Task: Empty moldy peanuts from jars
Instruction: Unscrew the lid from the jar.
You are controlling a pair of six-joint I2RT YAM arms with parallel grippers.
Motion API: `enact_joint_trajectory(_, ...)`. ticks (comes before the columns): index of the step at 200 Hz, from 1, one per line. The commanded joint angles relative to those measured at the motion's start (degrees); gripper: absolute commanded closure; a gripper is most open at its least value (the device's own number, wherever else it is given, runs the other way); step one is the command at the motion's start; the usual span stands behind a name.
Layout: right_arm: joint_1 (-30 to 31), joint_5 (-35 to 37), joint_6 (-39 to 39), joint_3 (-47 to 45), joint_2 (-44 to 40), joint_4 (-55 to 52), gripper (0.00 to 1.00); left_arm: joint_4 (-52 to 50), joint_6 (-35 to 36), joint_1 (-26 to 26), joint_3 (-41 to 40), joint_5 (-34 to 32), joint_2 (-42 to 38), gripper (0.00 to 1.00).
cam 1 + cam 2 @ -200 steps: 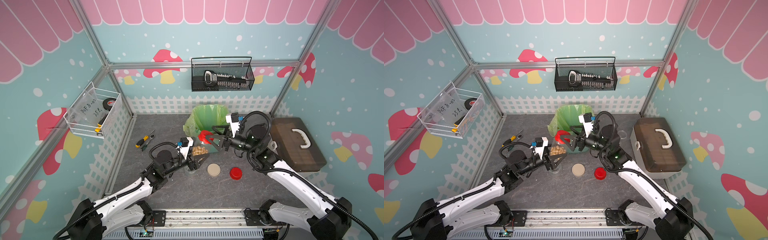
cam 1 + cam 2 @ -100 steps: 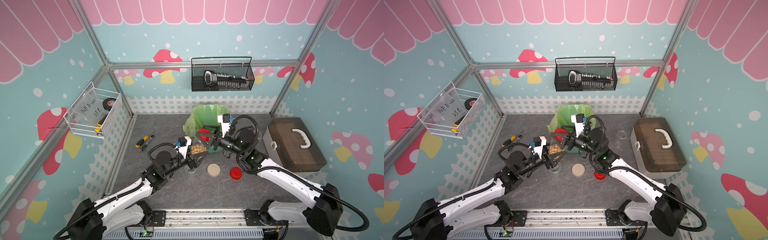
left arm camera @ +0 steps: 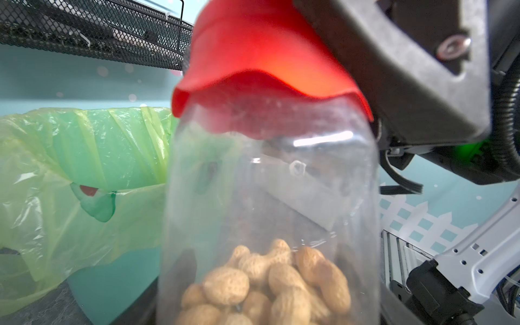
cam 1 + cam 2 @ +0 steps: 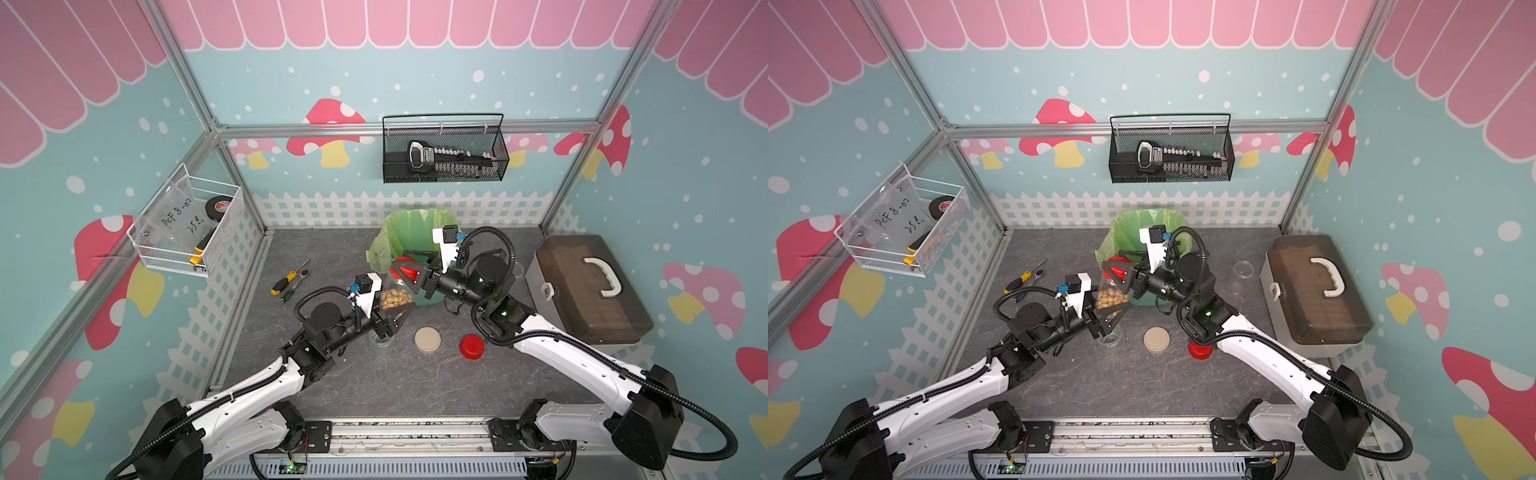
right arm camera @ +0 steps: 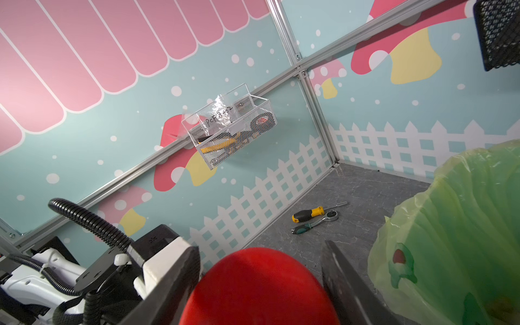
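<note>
Two down and one to go, by the look of it. A round beige lid (image 4: 427, 340) and a loose red lid (image 4: 471, 346) lie side by side on the near middle of the grey tabletop (image 4: 374, 395). One empty clear jar (image 4: 1111, 338) stands just left of them under the left arm, and a second empty clear jar (image 4: 1244, 269) sits far right beside the brown translucent toolbox with a white handle (image 4: 590, 286). On to the last one: the left gripper (image 4: 394, 316) is clamped on the lower body of a clear plastic jar (image 3: 267, 183), held up off the table mid-scene, just on the near side of the teal bin lined with a green plastic bag (image 4: 411, 232). Its red screw lid (image 3: 253, 56) is on, and the right gripper (image 4: 415, 270) has a finger pressed on either side of it, so I'd call that closed on the lid and set to twist. Tan peanuts in their shells (image 3: 267, 284) fill only the jar's lower part, with clear space above them. What lies in the bin I cannot make out. Left to do, as I judge it: unscrew the lid and tip the nuts into the bag. On the far wall a black mesh basket (image 4: 444, 153) holds a socket set.
</note>
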Motion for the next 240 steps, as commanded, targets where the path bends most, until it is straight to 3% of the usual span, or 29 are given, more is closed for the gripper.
enact_joint_trajectory(1,0.52,-3.77,-2.41,3.49,0.11,-2.14,0.49,0.43,-0.54,0.43,0.45,2.05,-1.89,0.5)
enact_joint_trajectory(31,0.17,-14.36,-3.86,6.51,2.46,-2.4,0.55,-0.03,-2.2,1.53,1.29,7.93,-2.19,0.51)
enact_joint_trajectory(72,-2.88,-31.5,-2.34,8.07,5.15,0.01,0.57,3.92,-6.9,3.96,2.33,24.21,0.12,0.51)
enact_joint_trajectory(92,-3.17,-39.85,-0.39,7.23,5.93,5.68,0.57,5.72,-8.57,4.01,3.16,30.04,2.0,0.51)
enact_joint_trajectory(114,-3.16,-45.34,5.05,5.39,7.0,16.69,0.56,10.38,-11.43,4.1,3.13,34.02,4.19,0.52)
enact_joint_trajectory(132,-3.17,-48.01,5.84,4.74,7.29,19.09,0.54,11.49,-12.23,4.11,3.17,35.43,5.06,0.52)
enact_joint_trajectory(164,-3.5,-47.15,5.65,4.1,6.2,17.87,0.34,9.51,-10.97,4.46,2.75,32.88,3.83,0.55)
enact_joint_trajectory(179,-4.04,-44.72,1.43,4.54,4.29,9.29,0.25,6.73,-9.3,4.57,2.55,29.85,2.42,0.58)
enact_joint_trajectory(203,-3.83,-30.62,-16.76,9.34,-0.13,-21.64,0.11,0.86,-5.86,4.64,2.51,23.68,-0.03,0.6)
enact_joint_trajectory(210,-3.82,-26.29,-18.22,10.23,-0.73,-25.64,0.09,-0.34,-5.12,4.64,2.46,21.88,-0.46,0.6)
enact_joint_trajectory(215,-3.87,-24.03,-18.89,10.77,-1.0,-27.95,0.01,-1.06,-4.73,4.68,2.48,20.49,-0.72,0.61)
enact_joint_trajectory(240,-3.49,-18.7,-17.34,11.65,-1.79,-30.05,0.01,-3.79,-3.13,4.61,2.45,13.97,-1.21,0.62)
